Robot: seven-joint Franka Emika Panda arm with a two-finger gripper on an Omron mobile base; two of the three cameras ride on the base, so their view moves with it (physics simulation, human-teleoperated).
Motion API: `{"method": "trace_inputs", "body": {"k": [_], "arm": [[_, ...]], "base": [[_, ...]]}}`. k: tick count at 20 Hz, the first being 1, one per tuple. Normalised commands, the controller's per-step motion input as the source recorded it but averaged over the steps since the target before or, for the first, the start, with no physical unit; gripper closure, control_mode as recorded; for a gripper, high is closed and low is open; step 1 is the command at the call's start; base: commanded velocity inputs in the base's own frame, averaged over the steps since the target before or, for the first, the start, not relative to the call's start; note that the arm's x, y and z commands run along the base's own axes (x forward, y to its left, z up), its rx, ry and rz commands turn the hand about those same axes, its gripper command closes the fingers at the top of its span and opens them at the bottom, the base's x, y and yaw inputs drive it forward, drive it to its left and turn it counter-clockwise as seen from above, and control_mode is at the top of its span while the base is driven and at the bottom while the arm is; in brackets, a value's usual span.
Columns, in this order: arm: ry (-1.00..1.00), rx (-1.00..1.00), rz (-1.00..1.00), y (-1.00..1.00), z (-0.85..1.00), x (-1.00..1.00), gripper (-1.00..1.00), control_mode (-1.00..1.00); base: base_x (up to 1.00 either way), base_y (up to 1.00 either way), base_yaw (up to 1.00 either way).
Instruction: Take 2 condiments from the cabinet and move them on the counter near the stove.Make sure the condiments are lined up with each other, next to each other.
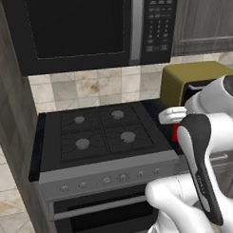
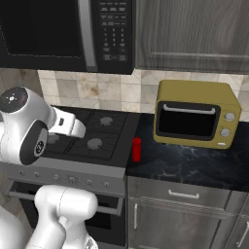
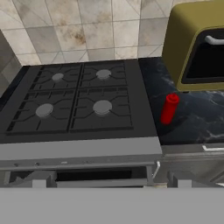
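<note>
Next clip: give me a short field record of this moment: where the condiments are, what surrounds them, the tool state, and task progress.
red bottle: upright on the counter, just right of the stove, in front and left of the toaster oven
brown bottle: not on the counter beside the red one
cabinet: door shut in the right base view
tool: open, holding nothing
microwave: above the stove
progress: no condiment placed yet
</note>
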Motion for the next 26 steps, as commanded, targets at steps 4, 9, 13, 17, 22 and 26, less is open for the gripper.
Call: {"method": "trace_inputs", "body": {"k": [4, 9, 13, 17, 22, 26], "arm": [[0.00, 0.00, 0.00, -0.07, 0.00, -0.22, -1.00, -1.00], [0.00, 0.00, 0.00, -0.04, 0.00, -0.09, -1.00, -1.00], [0.00, 0.00, 0.00, 0.00, 0.00, 0.00, -1.00, -1.00], [0.00, 0.01, 0.00, -0.02, 0.00, -0.03, -1.00, -1.00], [0.00, 0.00, 0.00, 0.00, 0.00, 0.00, -1.00, 1.00], [0.00, 0.00, 0.00, 0.00, 0.00, 0.00, -1.00, 1.00]], "base": [[0.00, 0.00, 0.00], [0.00, 0.00, 0.00], [0.00, 0.00, 0.00], [0.00, 0.00, 0.00], [-0.55, -0.24, -0.13], [-0.86, -0.27, -0.25]]}}
